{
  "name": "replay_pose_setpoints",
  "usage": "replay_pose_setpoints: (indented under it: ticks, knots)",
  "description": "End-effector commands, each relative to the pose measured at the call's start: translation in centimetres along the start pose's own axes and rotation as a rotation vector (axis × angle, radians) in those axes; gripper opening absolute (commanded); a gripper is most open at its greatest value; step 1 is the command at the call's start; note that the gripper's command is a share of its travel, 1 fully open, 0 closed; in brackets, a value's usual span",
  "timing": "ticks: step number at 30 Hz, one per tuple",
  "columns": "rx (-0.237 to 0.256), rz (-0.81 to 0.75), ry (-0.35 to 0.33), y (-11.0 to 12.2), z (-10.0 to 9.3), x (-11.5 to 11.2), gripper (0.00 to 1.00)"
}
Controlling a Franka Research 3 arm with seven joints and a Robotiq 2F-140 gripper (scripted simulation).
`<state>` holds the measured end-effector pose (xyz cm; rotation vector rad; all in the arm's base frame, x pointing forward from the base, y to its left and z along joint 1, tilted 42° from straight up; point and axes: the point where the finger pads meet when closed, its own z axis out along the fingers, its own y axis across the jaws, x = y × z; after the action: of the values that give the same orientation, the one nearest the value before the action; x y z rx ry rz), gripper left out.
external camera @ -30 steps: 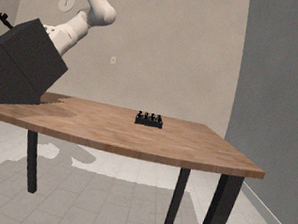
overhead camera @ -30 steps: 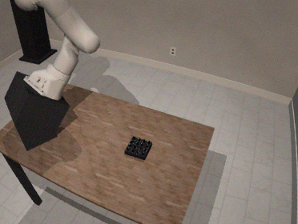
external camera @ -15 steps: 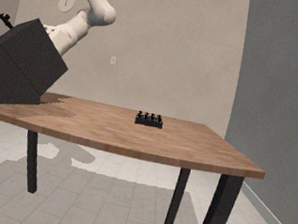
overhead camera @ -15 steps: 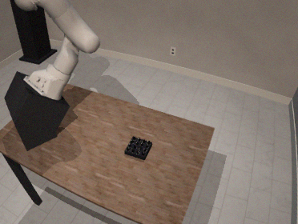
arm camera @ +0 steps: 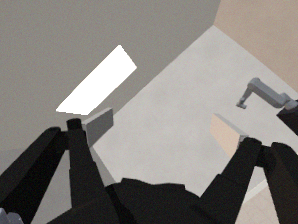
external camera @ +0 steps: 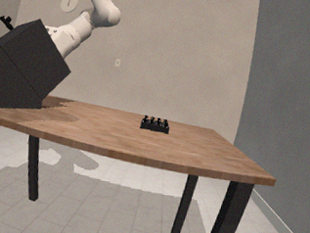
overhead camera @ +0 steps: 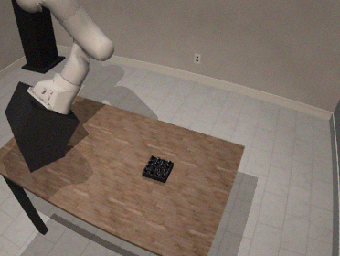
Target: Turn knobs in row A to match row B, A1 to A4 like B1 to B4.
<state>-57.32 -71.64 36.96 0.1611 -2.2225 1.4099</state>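
- Grey-tiled floor [overhead camera: 292,155] and plain walls surround 1 wooden bench [overhead camera: 192,197] [external camera: 117,138]
- Knob box [overhead camera: 157,169] [external camera: 155,124], black with dark knobs on top, sits upright on the bench, right of the black angular arm mount [overhead camera: 41,133] [external camera: 24,70] and well apart from it
- Knob directions are too small to tell
- White arm [overhead camera: 75,69] [external camera: 97,0] rises from the mount at left
- End effector [arm camera: 160,119] is wide open, its 2 pads apart, holding 0 things
- 1 outlet [overhead camera: 197,58] [external camera: 118,62] shows on the far wall

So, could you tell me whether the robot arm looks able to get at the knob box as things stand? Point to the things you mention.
Probably yes: nothing stands over or beside the knob box [overhead camera: 157,169] [external camera: 155,125], and the open gripper [arm camera: 160,119] holds nothing.
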Motion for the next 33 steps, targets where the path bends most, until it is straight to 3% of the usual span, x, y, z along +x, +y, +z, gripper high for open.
replay_pose_setpoints:
  ticks: [1, 28, 29, 30, 33]
  knots:
    - [0.004, -0.001, 0.003, 0.0, 0.1, -0.3, 1.00]
    - [0.004, -0.001, 0.003, 0.0, 0.1, -0.3, 1.00]
    - [0.042, -0.024, 0.021, -2.2, 0.4, -0.4, 1.00]
    - [0.053, -0.031, 0.026, -2.9, 0.4, -0.4, 1.00]
    - [0.053, -0.031, 0.026, -2.9, 0.4, -0.4, 1.00]
